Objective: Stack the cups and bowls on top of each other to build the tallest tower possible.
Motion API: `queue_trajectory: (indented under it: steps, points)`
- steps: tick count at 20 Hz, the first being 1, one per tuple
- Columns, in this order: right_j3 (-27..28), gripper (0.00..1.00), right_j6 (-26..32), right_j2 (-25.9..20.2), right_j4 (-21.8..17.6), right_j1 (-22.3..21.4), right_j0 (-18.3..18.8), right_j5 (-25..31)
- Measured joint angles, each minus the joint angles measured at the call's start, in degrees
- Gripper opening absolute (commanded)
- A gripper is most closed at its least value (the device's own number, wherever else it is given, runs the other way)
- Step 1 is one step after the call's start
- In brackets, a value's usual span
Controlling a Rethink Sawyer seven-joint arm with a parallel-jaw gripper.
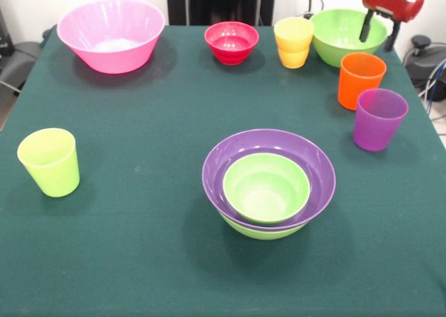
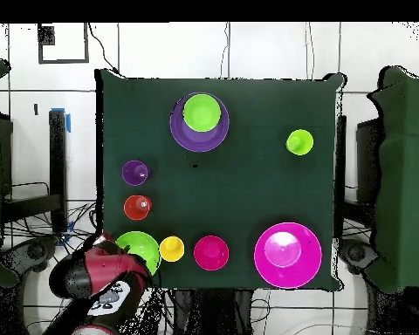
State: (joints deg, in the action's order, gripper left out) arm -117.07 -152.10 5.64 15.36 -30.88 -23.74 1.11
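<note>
Currently tool hovers at rim of lime green bowl in far corner of tabletop, fingers apart, empty. Judged step: grip this bowl. Best pinch rim wall squarely, lift straight before travel. Tower stands mid-tabletop: small green bowl in purple bowl over green bowl. Yellow-orange cup just beside target; orange cup and purple cup lie along path, risk of knocking. Pink bowl, red bowl, lime cup well apart.

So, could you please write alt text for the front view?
A nested stack of green and purple bowls sits mid-table; the pink bowl, red bowl and four cups stand apart. The open gripper hovers over a green bowl.
</note>
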Motion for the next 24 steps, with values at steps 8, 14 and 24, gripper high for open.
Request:
queue_trajectory:
  steps: [8, 14, 24]
  points:
    - [0.0, 1.0, 0.0, 0.0, -0.9, 2.8, 0.4, -3.0]
    - [0.0, 1.0, 0.0, 0.0, -1.1, 4.7, 0.5, -5.3]
    - [0.0, 0.0, 0.0, 0.0, -1.5, 6.4, 0.9, -5.6]
